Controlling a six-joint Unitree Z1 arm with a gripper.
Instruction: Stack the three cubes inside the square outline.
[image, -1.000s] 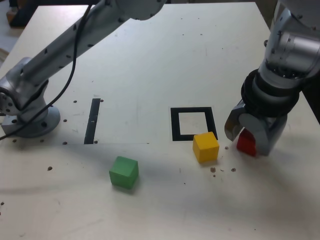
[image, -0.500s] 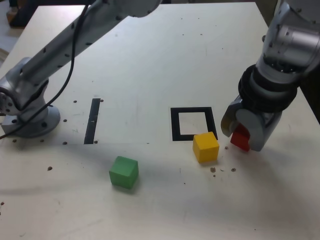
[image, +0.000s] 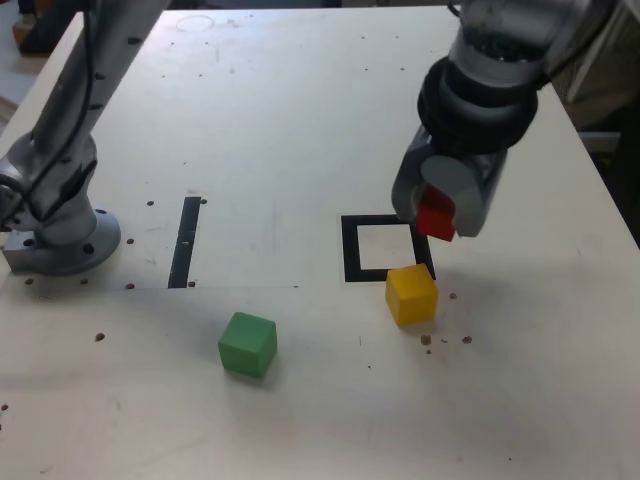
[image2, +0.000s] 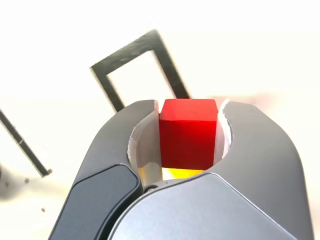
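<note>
My gripper (image: 437, 212) is shut on the red cube (image: 436, 217) and holds it in the air, just above the right edge of the square outline (image: 350, 250) as the exterior view shows it. In the wrist view the red cube (image2: 188, 131) sits clamped between the two grey jaws, with the square outline (image2: 134, 70) beyond it and a sliver of yellow below. On the table, the yellow cube (image: 411, 293) touches the outline's front right corner. Farther toward the exterior view's left, near the front, rests the green cube (image: 247, 343).
A narrow black strip (image: 185, 240) lies on the table at the exterior view's left of the outline. The arm's round base (image: 60, 235) stands at the table's left edge. Small dark specks (image: 445, 338) dot the surface near the yellow cube.
The gripper closed on the red cube at the exterior view's right of the yellow cube, lifted it, and carried it left and back toward the outline.
</note>
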